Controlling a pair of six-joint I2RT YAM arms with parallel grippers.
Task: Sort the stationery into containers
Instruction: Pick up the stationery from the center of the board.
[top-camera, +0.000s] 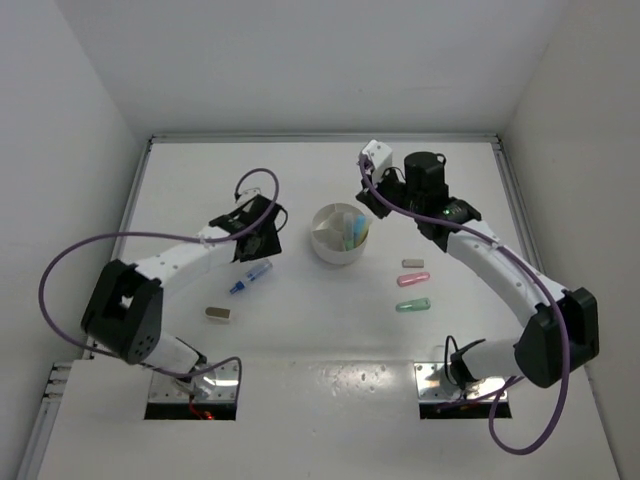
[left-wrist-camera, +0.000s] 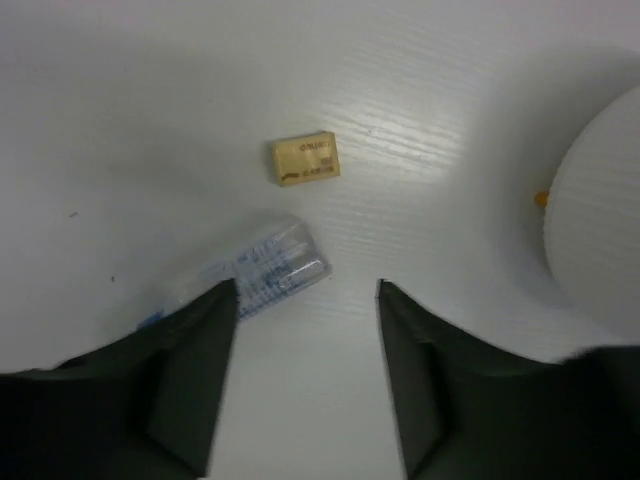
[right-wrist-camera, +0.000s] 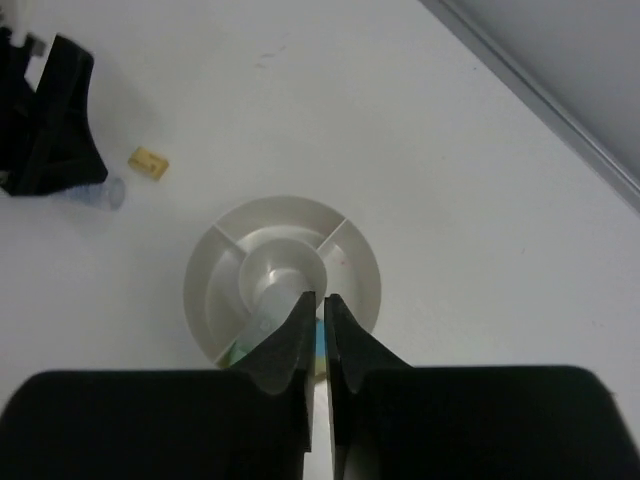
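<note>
6 loose pieces lie on the bench (top-camera: 300, 340) outside the round white bowl (top-camera: 335, 255). Nearest the arm bases, a tan eraser (top-camera: 218, 314) sits well to the bowl's near left. To the bowl's near right lies a row of 3, each apart from the next: a green marker (top-camera: 412, 305) nearest, a pink marker (top-camera: 413, 280) behind it, and a grey eraser (top-camera: 414, 264) farthest.

The blue-clear pen (top-camera: 250, 278) lies left of the bowl, tilted. In the left wrist view, one end of it passes under a finger of the left gripper (left-wrist-camera: 308, 290). That gripper is released, its fingers half open over bare bench. Just beyond it lies a yellowish eraser (left-wrist-camera: 305, 160), with the bowl's edge off to the right.

The bowl is split by inner walls. A yellow marker (top-camera: 346, 220) and a light blue marker (top-camera: 353, 236) lie in its right-hand part.

The right gripper (right-wrist-camera: 320, 300) hangs over the bowl's far right rim. Its fingers are clenched to a thin slit. Nothing is pinched there.
</note>
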